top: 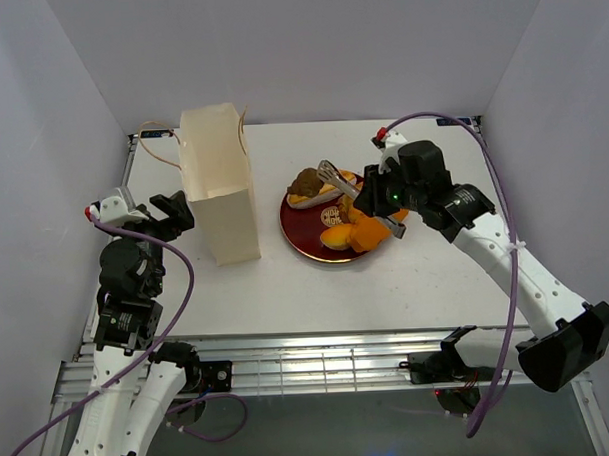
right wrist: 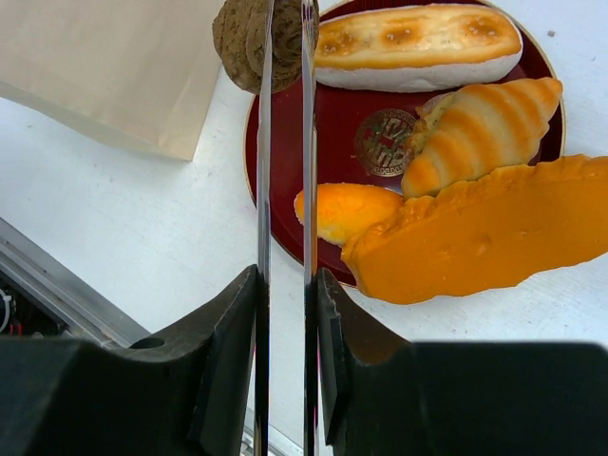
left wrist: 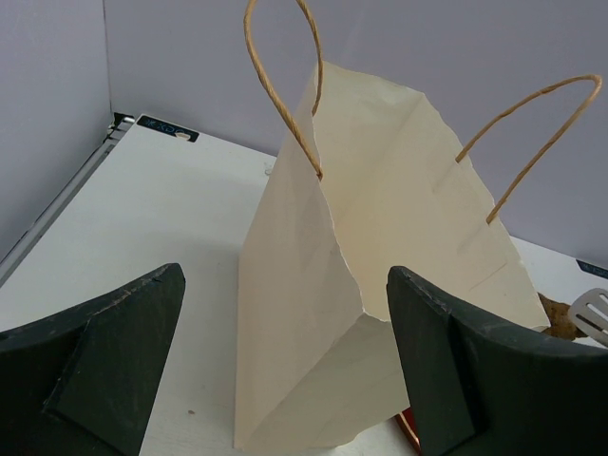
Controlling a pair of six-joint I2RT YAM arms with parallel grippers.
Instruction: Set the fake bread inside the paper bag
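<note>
Table white, walls pale grey; left fingers spread wide near paper bag; right fingers clamped on tongs.

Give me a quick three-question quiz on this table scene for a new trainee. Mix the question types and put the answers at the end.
1. True or false: the paper bag is lying flat on the table.
2. What is the right gripper clamped on? A) a spoon B) metal tongs C) a cup
3. Fill in: the fingers of the left gripper stand ____, with the bag seen between them.
Key: 1 false, it stands upright; 2 B; 3 open.
</note>
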